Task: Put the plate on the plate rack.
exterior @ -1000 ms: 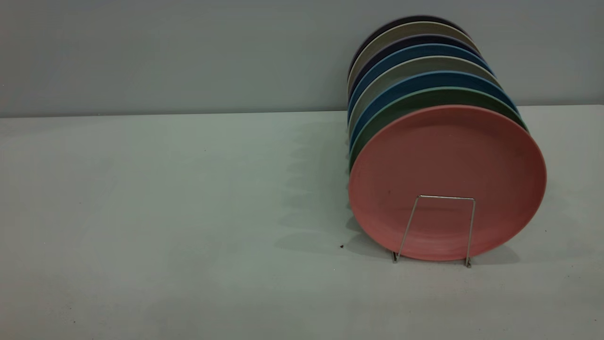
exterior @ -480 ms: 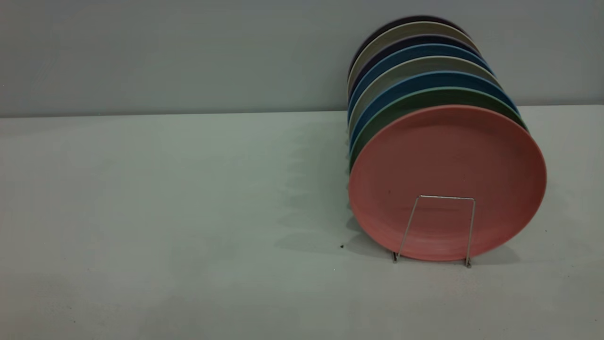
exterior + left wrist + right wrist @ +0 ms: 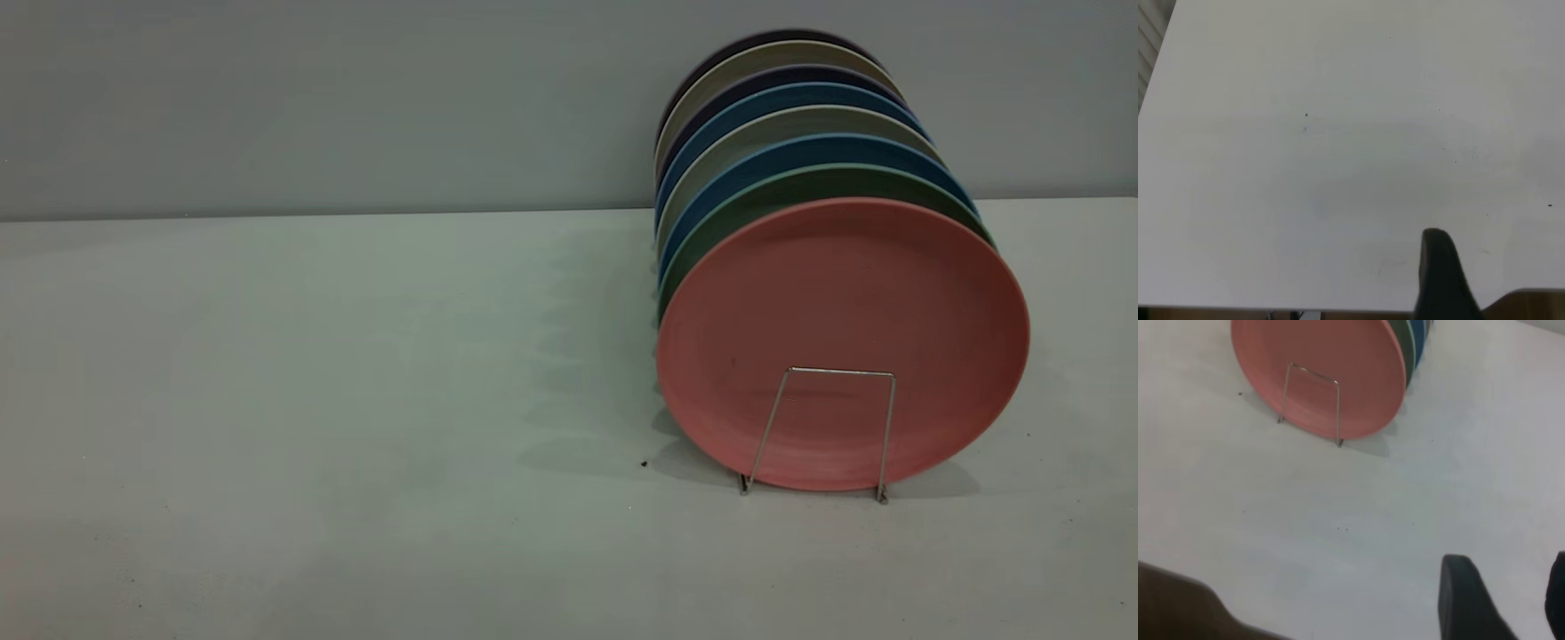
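The plate (image 3: 843,342) stood on edge in the plate rack (image 3: 822,433), at the near end of a row of plates on the right side of the table (image 3: 311,400). Its face was turned toward the exterior camera. One upright rectangular wire loop of the rack crossed the lower part of that face, with both loop feet resting on the table surface just below the plate's bottom edge.

Directly behind the salmon-pink plate stood a green plate (image 3: 800,182), followed by a blue plate (image 3: 782,151), a grey plate (image 3: 773,120), and further blue, dark and pale plates receding toward the far wall (image 3: 311,98). Only the upper rims of these plates were visible. The rest of the rack was hidden behind the plates.

No arm appeared in the exterior view.

The right gripper (image 3: 1501,597) was held above bare table surface, well apart from the rack, on its near side. Two dark fingers (image 3: 1465,600) were visible with a clear gap between them and nothing in that gap; the jaws were released.

The left gripper (image 3: 1438,273) was over bare table surface. Only one dark finger showed in the left wrist view, but its jaws were open.
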